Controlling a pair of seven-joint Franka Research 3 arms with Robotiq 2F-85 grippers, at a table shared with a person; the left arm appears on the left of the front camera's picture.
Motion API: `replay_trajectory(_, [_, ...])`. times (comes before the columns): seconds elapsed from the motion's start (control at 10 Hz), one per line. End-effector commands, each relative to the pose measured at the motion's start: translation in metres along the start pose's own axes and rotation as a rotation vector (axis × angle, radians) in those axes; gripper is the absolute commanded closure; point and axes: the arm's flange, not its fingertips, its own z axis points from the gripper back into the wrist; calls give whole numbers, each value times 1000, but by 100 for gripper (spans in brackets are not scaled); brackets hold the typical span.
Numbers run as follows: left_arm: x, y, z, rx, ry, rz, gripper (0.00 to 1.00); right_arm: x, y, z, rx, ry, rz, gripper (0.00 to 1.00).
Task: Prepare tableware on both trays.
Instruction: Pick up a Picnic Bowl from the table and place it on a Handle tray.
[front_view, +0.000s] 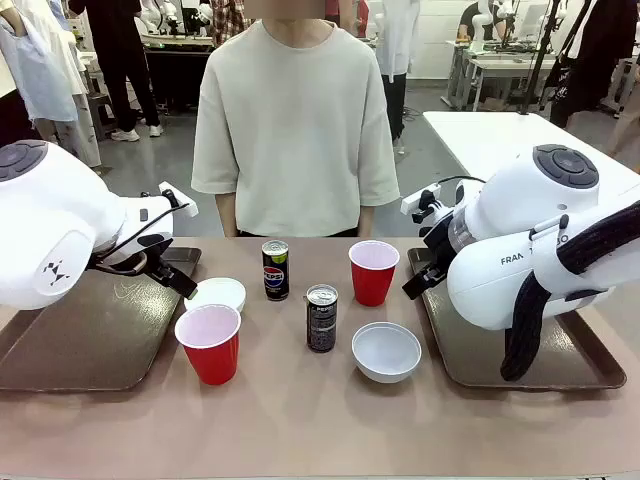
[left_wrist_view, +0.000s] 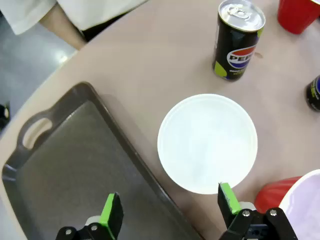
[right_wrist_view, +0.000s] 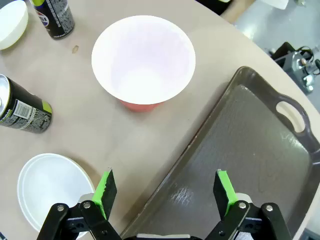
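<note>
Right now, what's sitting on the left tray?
The left tray shows only bare brown surface, no tableware. The left arm covers its far left part in the front view, so that patch can't be checked.

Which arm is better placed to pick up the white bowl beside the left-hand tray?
Left. Its open gripper hovers at the edge of the white bowl beside the left tray; the right arm sits over the other tray.
</note>
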Motion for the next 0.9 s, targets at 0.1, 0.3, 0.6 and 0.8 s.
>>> replay_trajectory(0.1, [0, 0, 0, 0, 0, 0, 0, 0, 0, 0, 0, 0, 0, 0])
replay_trajectory(0.3, [0, 0, 0, 0, 0, 0, 0, 0, 0, 0, 0, 0, 0, 0])
replay_trajectory(0.6, [0, 0, 0, 0, 0, 0, 0, 0, 0, 0, 0, 0, 0, 0])
replay_trajectory(0.8, [0, 0, 0, 0, 0, 0, 0, 0, 0, 0, 0, 0, 0, 0])
